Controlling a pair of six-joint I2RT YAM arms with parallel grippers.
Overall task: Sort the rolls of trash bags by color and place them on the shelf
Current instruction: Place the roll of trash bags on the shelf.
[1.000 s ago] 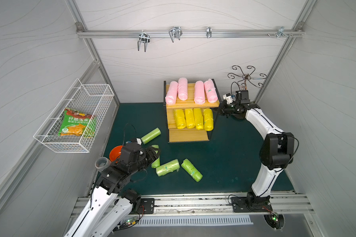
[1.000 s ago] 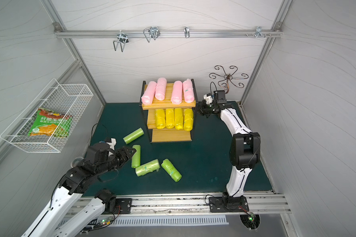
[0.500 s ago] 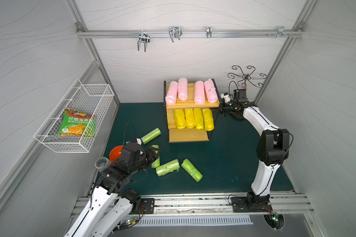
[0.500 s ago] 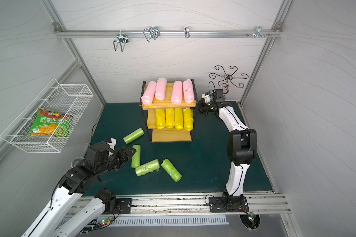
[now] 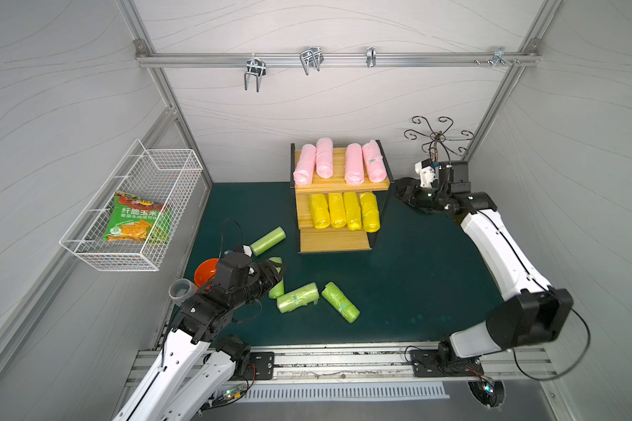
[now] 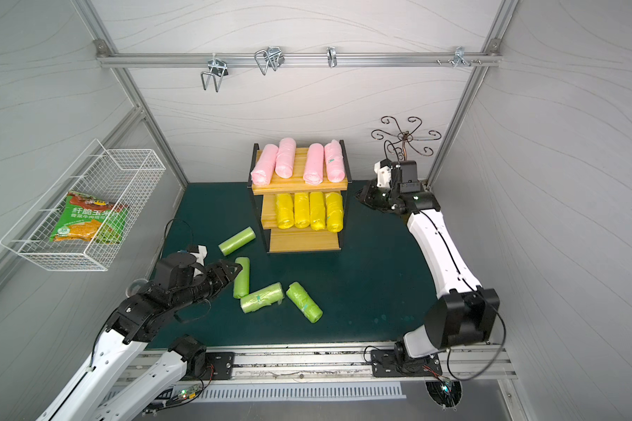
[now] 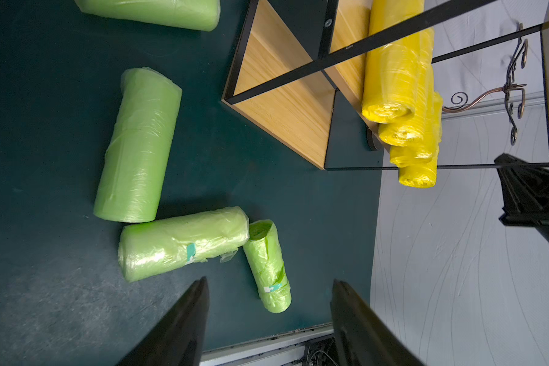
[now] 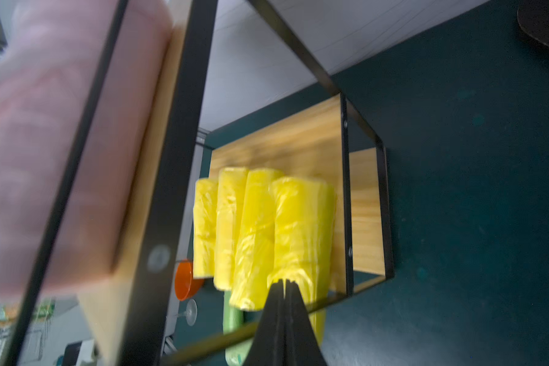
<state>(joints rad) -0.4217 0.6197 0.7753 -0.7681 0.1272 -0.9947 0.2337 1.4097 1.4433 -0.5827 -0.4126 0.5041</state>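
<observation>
The shelf (image 5: 332,240) stands at the back of the green mat. Several pink rolls (image 5: 323,158) lie on its top board and several yellow rolls (image 5: 336,211) on the middle board; the lowest board is bare. Several light green rolls lie loose on the mat: one (image 5: 268,241) near the shelf's left front and a cluster (image 5: 297,298) nearer the front. My left gripper (image 5: 276,268) hangs open over the cluster's left roll (image 6: 241,279), holding nothing. In the left wrist view its fingertips (image 7: 203,285) frame the rightmost green roll (image 7: 268,266). My right gripper (image 5: 396,187) is shut and empty beside the shelf's right frame, pointing at the yellow rolls (image 8: 260,221).
A white wire basket (image 5: 88,251) with a snack bag hangs on the left wall. An orange bowl (image 5: 205,271) and a grey cup (image 5: 181,291) sit behind my left wrist. A curly metal hook stand (image 5: 438,138) rises in the back right corner.
The right arm's elbow has swung down toward the front rail, while its shut gripper stays by the shelf's right side. The left arm and the rolls have not moved.
</observation>
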